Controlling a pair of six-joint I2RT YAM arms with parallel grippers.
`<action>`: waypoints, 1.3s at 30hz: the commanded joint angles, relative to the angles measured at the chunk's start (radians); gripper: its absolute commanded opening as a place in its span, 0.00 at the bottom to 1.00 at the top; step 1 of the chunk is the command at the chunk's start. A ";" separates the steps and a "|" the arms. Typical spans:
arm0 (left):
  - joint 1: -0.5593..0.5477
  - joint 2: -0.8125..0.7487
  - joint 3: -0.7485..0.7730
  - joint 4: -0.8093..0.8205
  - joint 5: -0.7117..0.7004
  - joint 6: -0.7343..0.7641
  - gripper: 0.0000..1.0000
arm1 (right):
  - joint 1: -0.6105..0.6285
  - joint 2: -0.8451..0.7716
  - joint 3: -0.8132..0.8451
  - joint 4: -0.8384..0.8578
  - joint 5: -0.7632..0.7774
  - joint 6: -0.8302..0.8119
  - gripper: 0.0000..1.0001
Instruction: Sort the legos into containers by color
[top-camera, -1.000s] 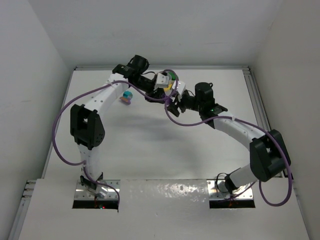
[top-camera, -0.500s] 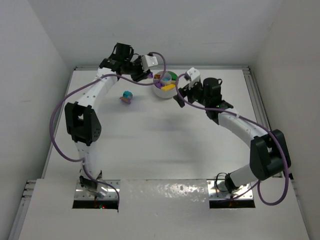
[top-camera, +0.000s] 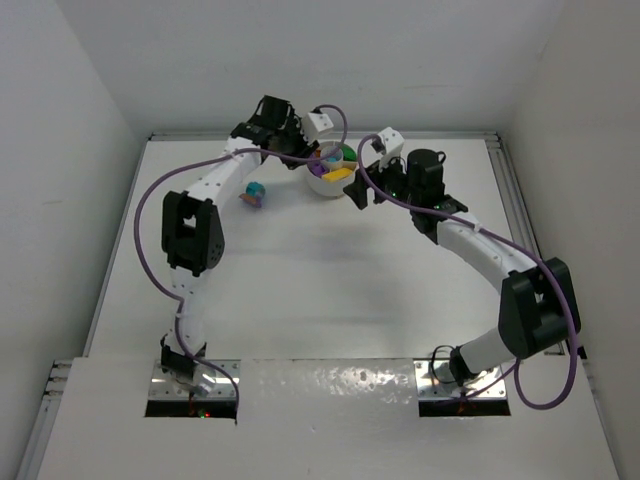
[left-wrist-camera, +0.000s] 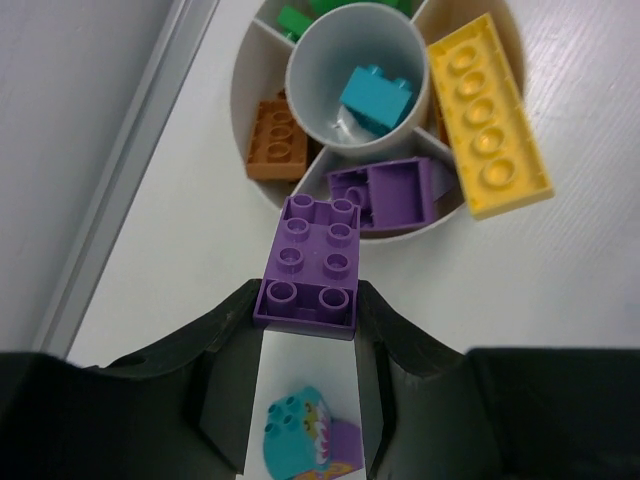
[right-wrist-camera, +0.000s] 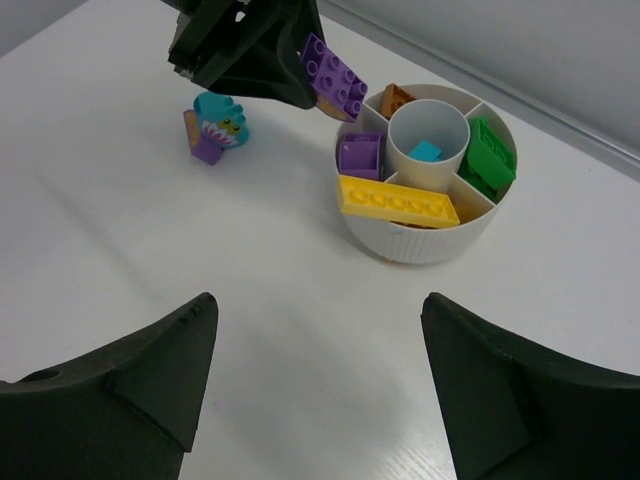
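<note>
Left end effector pinching purple 2x4 brick at dish rim, nr purple section. Right end effector spread, empty. Risk: if released here, brick overhangs rim and tips onto tabletop.

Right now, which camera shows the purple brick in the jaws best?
The left wrist view: the purple brick sits big in the middle, studs up, pinched between the jaws. The right wrist view shows it smaller, by the dish. From the top it's too small to see.
</note>
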 joint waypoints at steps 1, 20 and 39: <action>-0.033 -0.036 0.015 0.020 -0.023 -0.074 0.00 | 0.004 -0.006 -0.019 0.061 -0.022 0.044 0.80; -0.031 -0.020 -0.047 0.058 0.145 0.000 0.00 | 0.004 -0.032 -0.049 0.075 -0.033 0.053 0.80; 0.047 -0.058 0.008 0.147 -0.097 -0.254 0.00 | 0.007 0.048 0.228 -0.200 0.167 0.200 0.50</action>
